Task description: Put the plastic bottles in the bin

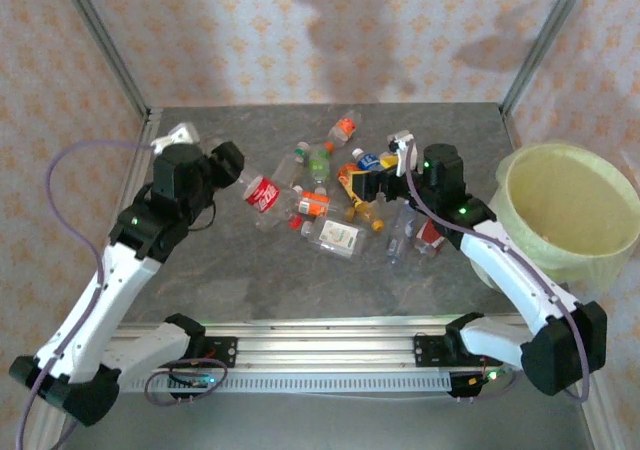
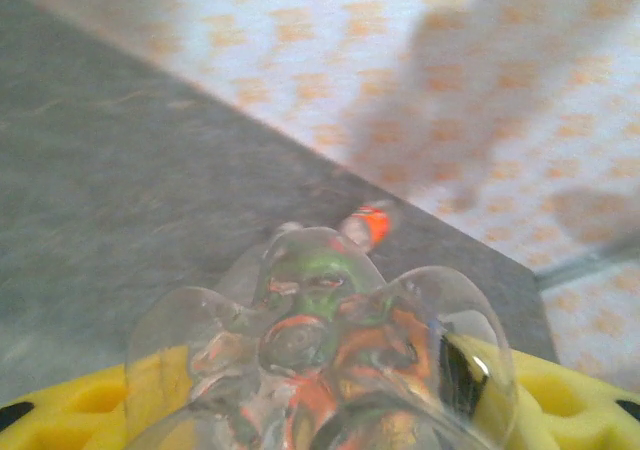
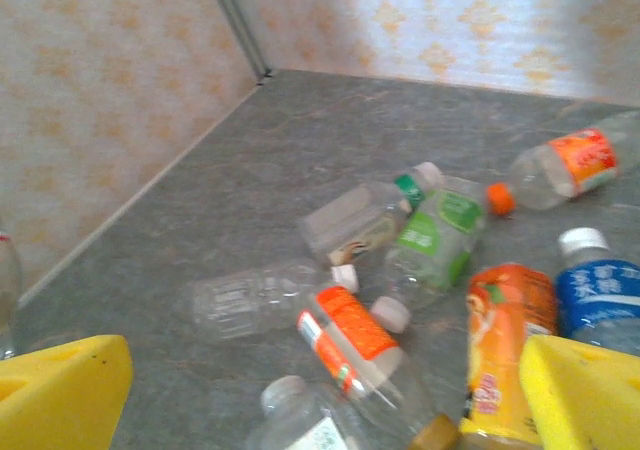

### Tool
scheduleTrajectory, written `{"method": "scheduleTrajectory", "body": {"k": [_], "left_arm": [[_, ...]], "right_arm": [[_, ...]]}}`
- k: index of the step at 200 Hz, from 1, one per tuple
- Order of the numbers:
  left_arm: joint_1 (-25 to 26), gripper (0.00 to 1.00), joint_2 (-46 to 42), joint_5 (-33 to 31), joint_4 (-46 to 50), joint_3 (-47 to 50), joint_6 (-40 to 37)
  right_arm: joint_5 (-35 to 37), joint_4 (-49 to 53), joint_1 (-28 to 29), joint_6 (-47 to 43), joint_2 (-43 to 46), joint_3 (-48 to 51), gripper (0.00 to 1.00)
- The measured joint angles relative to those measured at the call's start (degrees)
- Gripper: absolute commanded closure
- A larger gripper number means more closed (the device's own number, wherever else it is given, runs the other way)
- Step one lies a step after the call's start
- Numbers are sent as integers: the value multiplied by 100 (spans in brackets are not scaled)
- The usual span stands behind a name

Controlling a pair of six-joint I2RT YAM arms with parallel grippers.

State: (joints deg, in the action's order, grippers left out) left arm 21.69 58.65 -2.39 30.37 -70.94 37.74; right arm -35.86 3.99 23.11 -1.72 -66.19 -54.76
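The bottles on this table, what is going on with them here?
Plastic bottles are being cleared into the bin. The left gripper is closed on a red-labelled bottle at their left edge. The right gripper hangs open over the rest, which lie on the table.

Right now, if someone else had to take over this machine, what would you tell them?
Left gripper: closed on a red-labelled bottle, at the pile's left edge.
Right gripper: open, empty, over the bottle pile.
Bin: at the right, no bottle visible inside.
Done: nothing binned, as far as visible.
To do: carry every bottle over to the bin.
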Motion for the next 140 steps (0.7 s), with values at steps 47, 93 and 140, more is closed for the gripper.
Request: {"method": "scheduleTrajectory", "body": {"k": [47, 93, 140], "left_arm": [[7, 50, 1069, 1528, -319, -929, -1078], [90, 50, 1821, 2844, -363, -1539, -1733], [267, 50, 2288, 3526, -595, -1947, -1965]], "right_arm": [[-1102, -247, 11, 85, -286, -640, 1], [-1878, 210, 175, -551, -927, -1532, 1], [-2321, 472, 337, -778, -1349, -1939, 1]]}}
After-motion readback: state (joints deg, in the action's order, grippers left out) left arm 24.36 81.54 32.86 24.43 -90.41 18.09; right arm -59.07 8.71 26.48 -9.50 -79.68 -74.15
